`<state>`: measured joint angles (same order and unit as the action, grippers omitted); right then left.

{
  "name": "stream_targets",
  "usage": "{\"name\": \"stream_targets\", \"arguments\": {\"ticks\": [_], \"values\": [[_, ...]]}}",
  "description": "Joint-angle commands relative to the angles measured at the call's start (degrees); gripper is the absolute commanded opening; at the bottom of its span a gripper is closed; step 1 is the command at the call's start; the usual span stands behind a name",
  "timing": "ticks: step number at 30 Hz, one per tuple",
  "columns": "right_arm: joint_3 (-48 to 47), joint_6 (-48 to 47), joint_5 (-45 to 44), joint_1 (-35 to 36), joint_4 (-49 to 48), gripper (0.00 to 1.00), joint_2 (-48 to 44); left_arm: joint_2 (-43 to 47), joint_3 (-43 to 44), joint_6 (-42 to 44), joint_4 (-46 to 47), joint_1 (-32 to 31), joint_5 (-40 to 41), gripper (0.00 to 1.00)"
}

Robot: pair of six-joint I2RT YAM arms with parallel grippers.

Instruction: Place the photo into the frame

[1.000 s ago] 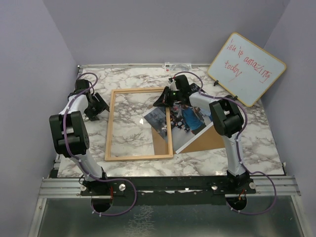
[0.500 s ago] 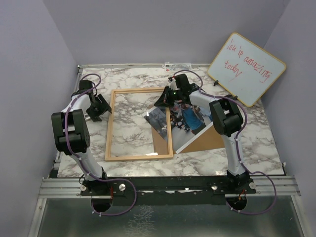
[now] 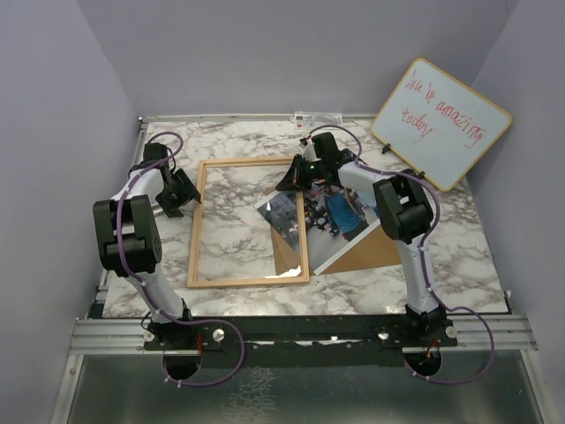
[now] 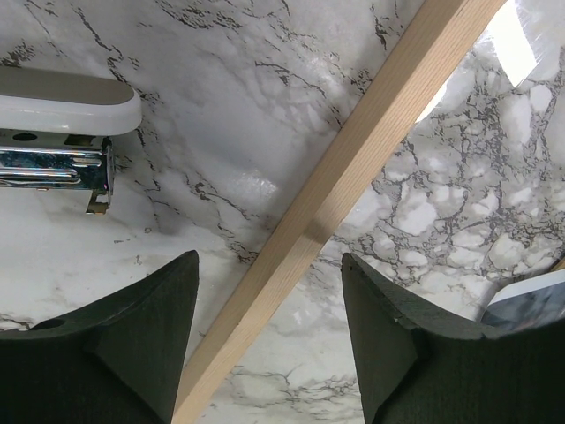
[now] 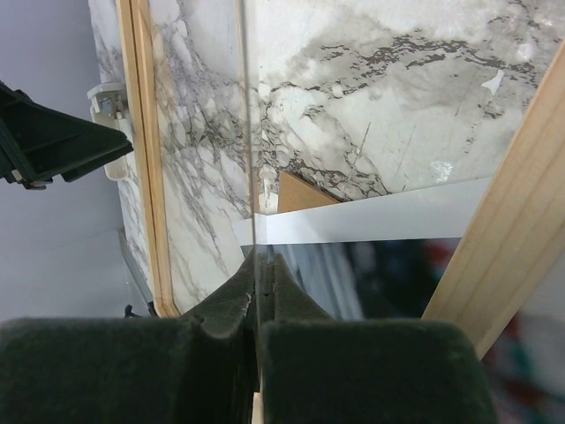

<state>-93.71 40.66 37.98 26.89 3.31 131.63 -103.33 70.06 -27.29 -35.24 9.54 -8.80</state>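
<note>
My left pincer [image 4: 269,265] stands apart, one finger on either side of the left rail of the frame [image 4: 353,168], which passes diagonally beneath the gap. My right pincer [image 5: 262,265] is pressed together on the thin edge of the frame's clear pane at the far right corner. The photo [image 3: 340,212] lies just below and beside that pincer, with the frame's right rail crossing over it. The brown backing board [image 3: 371,247] lies beneath it.

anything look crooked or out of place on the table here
Yes: the photo lies askew across the frame's right rail, one corner inside the opening, the rest outside over the brown board.
</note>
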Motion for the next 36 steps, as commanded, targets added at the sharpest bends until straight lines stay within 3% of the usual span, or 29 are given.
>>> {"name": "stream_targets", "arguments": {"ticks": [1, 14, 17, 22, 27, 31, 36], "values": [[-1.3, -1.2, 3.1, -0.1, 0.3, 0.01, 1.6, -1.0, 0.8, 0.6, 0.0, -0.3, -0.4, 0.66], [-3.2, -3.8, 6.0, 0.0, 1.7, 0.02, 2.6, -1.4, 1.0, 0.7, -0.2, -0.4, -0.5, 0.66], [-2.3, -3.1, 6.4, 0.0, 1.7, 0.07, 2.2, -1.5, 1.0, 0.6, -0.2, -0.5, -0.5, 0.66], [1.0, -1.3, 6.7, 0.0, -0.3, 0.26, 0.3, -1.5, 1.2, 0.4, -0.2, -0.6, -0.4, 0.66], [1.6, 0.0, 7.7, 0.1, -1.4, 0.30, -0.4, -1.5, 1.5, 0.2, -0.2, -0.7, -0.3, 0.66], [1.7, 0.7, 7.6, 0.4, -1.4, 0.28, -0.8, -1.4, 1.6, 0.2, -0.2, -0.8, -0.2, 0.65], [1.5, 1.4, 7.0, 0.4, 0.2, 0.10, -0.2, -1.4, 1.9, 0.1, -0.1, -0.8, 0.0, 0.65]]}}
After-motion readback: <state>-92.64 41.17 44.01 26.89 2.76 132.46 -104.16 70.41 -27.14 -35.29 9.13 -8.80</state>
